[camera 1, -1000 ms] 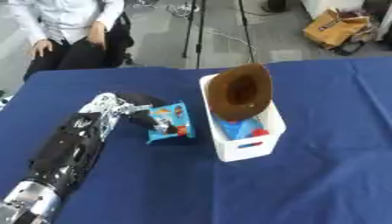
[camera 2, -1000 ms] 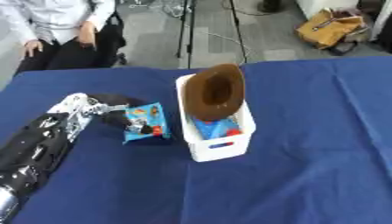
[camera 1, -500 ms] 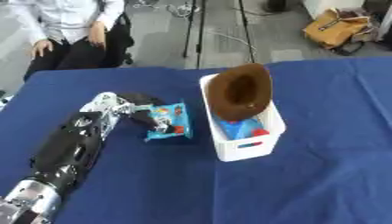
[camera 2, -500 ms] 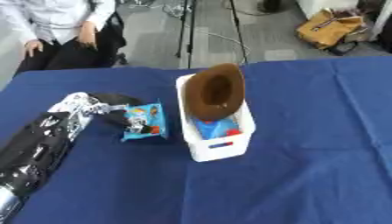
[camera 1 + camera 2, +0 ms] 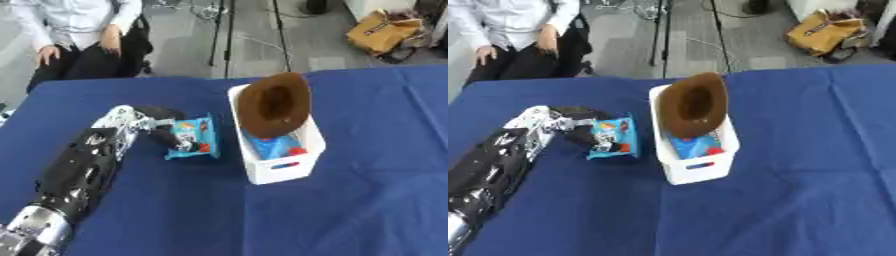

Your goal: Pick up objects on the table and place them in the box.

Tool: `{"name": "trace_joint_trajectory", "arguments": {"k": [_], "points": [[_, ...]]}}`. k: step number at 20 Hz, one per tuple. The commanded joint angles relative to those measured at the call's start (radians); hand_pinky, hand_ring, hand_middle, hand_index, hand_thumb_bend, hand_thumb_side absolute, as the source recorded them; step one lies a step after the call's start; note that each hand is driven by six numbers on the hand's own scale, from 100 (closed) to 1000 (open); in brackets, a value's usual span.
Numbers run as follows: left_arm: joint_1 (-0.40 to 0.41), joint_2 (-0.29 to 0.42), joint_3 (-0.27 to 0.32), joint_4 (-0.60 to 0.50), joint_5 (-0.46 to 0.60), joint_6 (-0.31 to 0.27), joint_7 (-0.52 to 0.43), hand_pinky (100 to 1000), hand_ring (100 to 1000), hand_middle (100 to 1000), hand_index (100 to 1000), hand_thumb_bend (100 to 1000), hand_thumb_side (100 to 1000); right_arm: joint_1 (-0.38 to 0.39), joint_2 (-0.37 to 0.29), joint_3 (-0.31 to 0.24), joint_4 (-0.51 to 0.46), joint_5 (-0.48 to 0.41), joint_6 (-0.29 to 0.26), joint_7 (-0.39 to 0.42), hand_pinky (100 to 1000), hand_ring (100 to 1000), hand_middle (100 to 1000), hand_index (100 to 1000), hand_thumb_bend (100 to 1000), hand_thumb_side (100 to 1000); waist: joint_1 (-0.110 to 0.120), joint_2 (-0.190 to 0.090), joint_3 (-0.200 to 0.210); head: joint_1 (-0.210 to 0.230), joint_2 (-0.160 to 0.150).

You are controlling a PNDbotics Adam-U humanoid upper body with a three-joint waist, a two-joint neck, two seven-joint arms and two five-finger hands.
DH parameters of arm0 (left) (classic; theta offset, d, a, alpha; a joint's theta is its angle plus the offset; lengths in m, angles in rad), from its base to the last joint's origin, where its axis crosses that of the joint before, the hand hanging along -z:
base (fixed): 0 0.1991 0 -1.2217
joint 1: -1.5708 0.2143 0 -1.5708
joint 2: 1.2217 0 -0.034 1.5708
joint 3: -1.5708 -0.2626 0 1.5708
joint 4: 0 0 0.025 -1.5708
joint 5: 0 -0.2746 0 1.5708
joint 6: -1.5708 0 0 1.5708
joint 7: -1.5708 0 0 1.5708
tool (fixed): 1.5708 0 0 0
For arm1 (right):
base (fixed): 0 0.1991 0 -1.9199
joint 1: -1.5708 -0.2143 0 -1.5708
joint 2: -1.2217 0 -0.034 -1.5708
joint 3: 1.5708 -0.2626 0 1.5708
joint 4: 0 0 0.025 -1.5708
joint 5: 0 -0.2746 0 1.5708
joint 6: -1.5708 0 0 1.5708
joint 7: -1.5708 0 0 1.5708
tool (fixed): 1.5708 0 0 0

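Observation:
A blue snack packet lies flat on the blue tablecloth, just left of the white box. My left hand rests on the packet's left edge, fingers curled down over it. The box holds a brown cowboy hat standing on edge, with blue and red items beneath it. My left arm runs in from the lower left corner. My right hand shows in neither view.
The table is covered in blue cloth with open room to the right and in front of the box. Beyond the far edge are tripod legs, a yellow bag on the floor, and a seated person.
The hand stays at the packet's left edge, its fingers pressing a little further onto it. The packet has shifted slightly; box and hat have not moved.

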Motion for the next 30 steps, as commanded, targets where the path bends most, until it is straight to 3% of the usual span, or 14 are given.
{"name": "trace_joint_trajectory", "arguments": {"k": [1, 5, 12, 15, 24, 30], "points": [[0.005, -0.003, -0.008, 0.017, -0.014, 0.006, 0.001, 1000, 946, 935, 1000, 333, 693, -0.010, -0.012, -0.007, -0.021, -0.003, 0.000, 0.000, 809, 732, 614, 623, 100, 911, -0.004, -0.013, -0.003, 0.002, -0.006], [0.003, -0.006, -0.006, 0.019, 0.006, 0.013, -0.004, 1000, 906, 903, 1000, 269, 693, -0.008, -0.012, -0.007, -0.021, -0.002, 0.004, 0.000, 810, 732, 614, 623, 100, 911, -0.004, -0.015, 0.000, 0.001, -0.004], [-0.003, -0.007, -0.013, 0.007, 0.052, 0.011, -0.045, 1000, 921, 919, 1000, 286, 727, -0.004, -0.010, -0.008, -0.021, -0.001, 0.010, 0.000, 810, 733, 615, 623, 100, 911, -0.004, -0.022, 0.005, 0.002, -0.004], [-0.003, -0.005, -0.014, 0.006, 0.057, 0.018, -0.053, 1000, 861, 885, 1000, 233, 689, -0.004, -0.010, -0.009, -0.021, -0.001, 0.010, 0.000, 811, 734, 615, 624, 100, 910, -0.004, -0.024, 0.005, 0.003, -0.006], [-0.004, -0.004, -0.013, 0.004, 0.099, 0.021, -0.079, 1000, 844, 878, 1000, 191, 714, 0.002, -0.006, -0.010, -0.021, -0.004, 0.013, 0.000, 811, 736, 614, 624, 100, 907, -0.004, -0.029, 0.014, 0.007, -0.013], [-0.015, 0.003, -0.014, -0.010, 0.135, 0.026, -0.095, 1000, 806, 841, 1000, 137, 680, 0.007, -0.007, -0.011, -0.021, -0.004, 0.019, 0.000, 811, 738, 614, 624, 100, 905, -0.003, -0.037, 0.018, 0.009, -0.001]]}}
